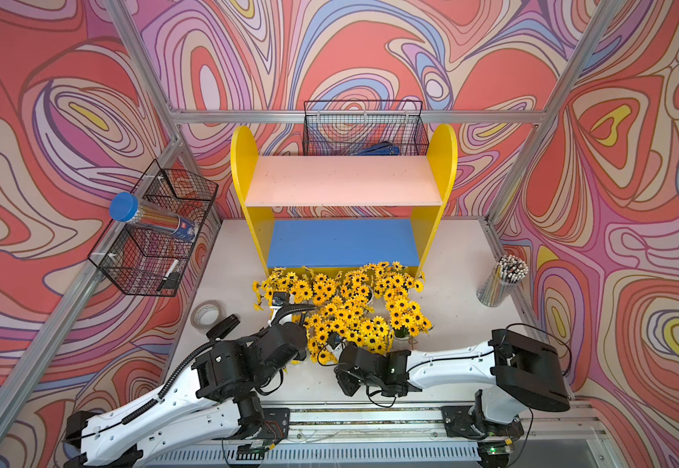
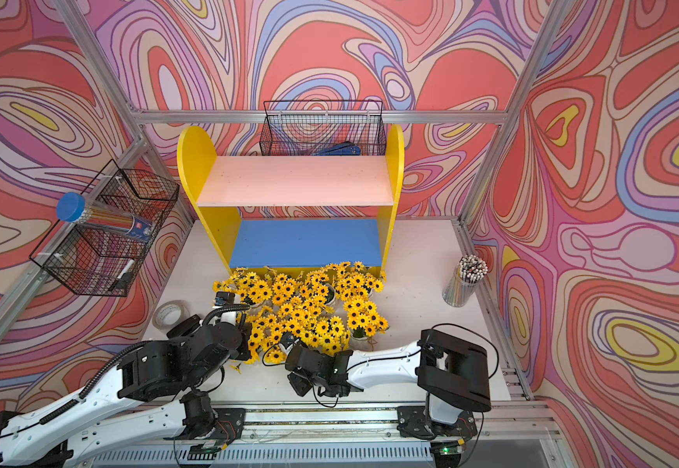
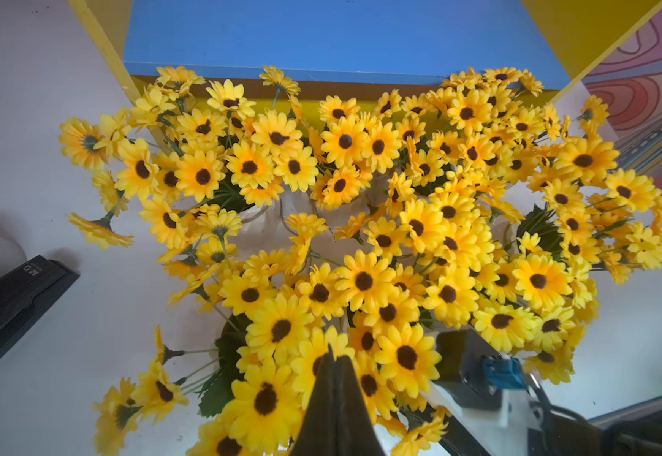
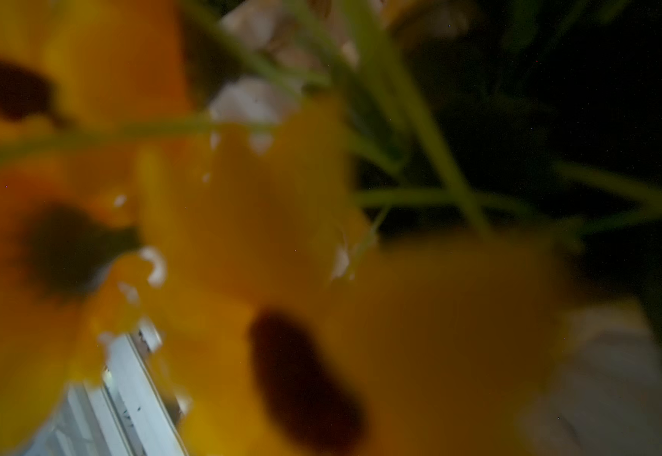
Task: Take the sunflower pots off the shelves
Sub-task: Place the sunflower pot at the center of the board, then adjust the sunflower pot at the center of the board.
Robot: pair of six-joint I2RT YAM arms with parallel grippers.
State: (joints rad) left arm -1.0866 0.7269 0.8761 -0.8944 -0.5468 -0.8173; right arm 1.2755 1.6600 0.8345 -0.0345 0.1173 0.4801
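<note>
1. Left arm [image 1: 167, 401]: nearest the lens, at 7 o'clock of the table [image 1: 463, 263], reaching toward the centre. Left gripper [image 3: 332, 355]: jaws pressed together with nothing between them, poised over the near blooms.
2. Wire basket [image 1: 143, 267]: on the side wall at 9 o'clock. A blue-capped tube [image 1: 147, 216] lies across it.
3. Tape roll [image 1: 196, 318]: flat on the table at 8 o'clock. A black stapler [image 1: 222, 326] lies just beside it, on its 4 o'clock side.
4. Sunflower pots [image 1: 346, 308]: on the table at centre, in one dense cluster directly in front of the shelves [image 1: 244, 170]. The blooms overlap, so the white pots show only in gaps and their count cannot be told. In the left wrist view the farthest blooms cross the front edge of the lower board [image 3: 321, 35]; whether they touch it cannot be told.
5. Shelves: at 12 o'clock, upright, with yellow sides, a pink upper board [image 1: 344, 180] and a blue lower board.
6. Second wire basket [image 1: 364, 127]: on the back wall at 12 o'clock, behind the shelves. It holds a blue item of unclear kind.
7. Right arm [image 1: 447, 360]: at 5 o'clock, reaching into the near edge of the cluster. Right gripper: at the near edge of the blooms and partly seen in both top views. Its jaws are closed; whether they pinch anything cannot be told. The right wrist view shows only blurred petals and stems.
8. Cup of pencils [image 1: 500, 283]: at 3 o'clock, upright, well apart from the pots.
</note>
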